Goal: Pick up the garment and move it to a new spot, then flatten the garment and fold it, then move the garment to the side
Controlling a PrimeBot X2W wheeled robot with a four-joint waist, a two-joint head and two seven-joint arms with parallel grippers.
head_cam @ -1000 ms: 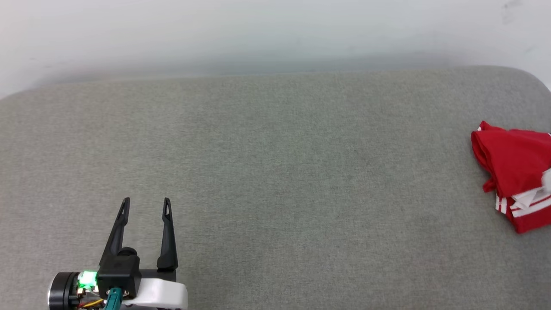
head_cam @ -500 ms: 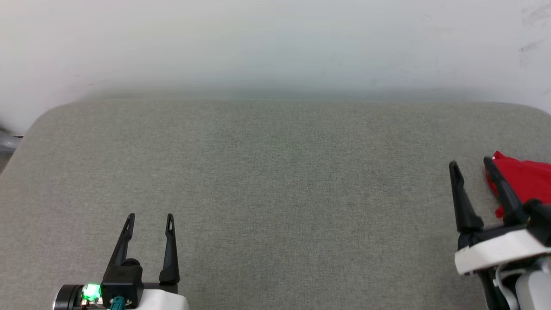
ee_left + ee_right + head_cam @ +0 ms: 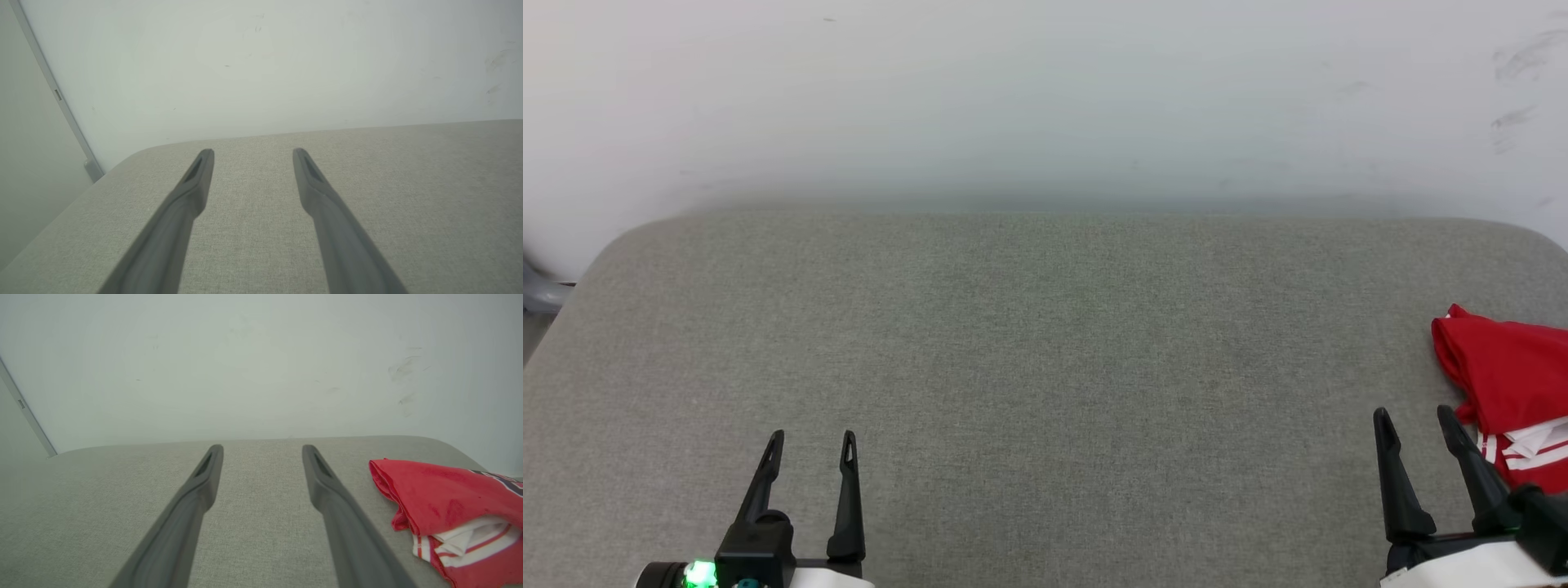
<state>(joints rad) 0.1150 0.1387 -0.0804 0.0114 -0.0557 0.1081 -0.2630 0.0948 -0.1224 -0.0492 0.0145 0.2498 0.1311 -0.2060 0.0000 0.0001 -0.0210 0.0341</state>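
The garment (image 3: 1511, 376) lies folded at the right side of the grey fabric tabletop (image 3: 1045, 343), and the right edge of the head view cuts part of it off. It is a red folded bundle. On its near side, white cloth with red stripes comes out from under the red folds.

The right tool (image 3: 1413, 412) is at the near right, just beside the garment on its left. Its two dark fingers (image 3: 1476, 469) are spread wide, and grey fabric is seen between them. The right finger stands close to the striped part, but whether it touches the cloth one cannot tell.

The left tool (image 3: 813, 437) is at the near left, well apart from the garment. Its fingers are also spread wide over the bare grey fabric.

Behind the tabletop stands a pale wall (image 3: 1045, 98) with some dark scuff marks on its right part.
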